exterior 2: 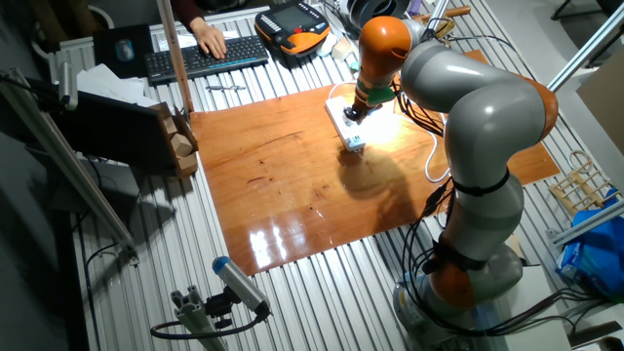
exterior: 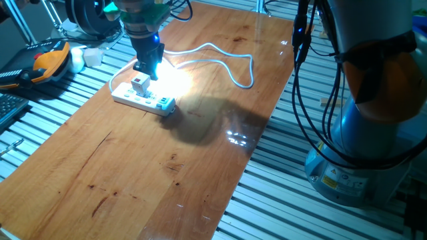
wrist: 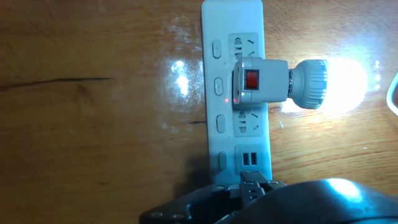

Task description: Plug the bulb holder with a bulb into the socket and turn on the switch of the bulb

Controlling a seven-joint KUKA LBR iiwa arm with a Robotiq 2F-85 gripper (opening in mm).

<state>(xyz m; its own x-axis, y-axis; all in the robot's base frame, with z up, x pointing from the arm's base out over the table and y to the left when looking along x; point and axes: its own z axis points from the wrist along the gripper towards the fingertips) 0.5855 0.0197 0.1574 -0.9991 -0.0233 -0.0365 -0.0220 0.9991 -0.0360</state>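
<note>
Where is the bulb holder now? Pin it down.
In the hand view the bulb holder sits plugged into the socket near mid-strip, its lit bulb pointing right over the wooden table.

glossy wooden table (exterior: 167, 173) under the white socket (exterior: 143, 100) and its looping cable (exterior: 227, 63)

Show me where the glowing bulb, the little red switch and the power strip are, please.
bulb (wrist: 343, 85), hand view, on its lit glass globe.
switch (wrist: 251, 80), hand view, on the red patch of the bulb holder's square face.
power strip (wrist: 217, 28), hand view, on its bare white top end.
</note>
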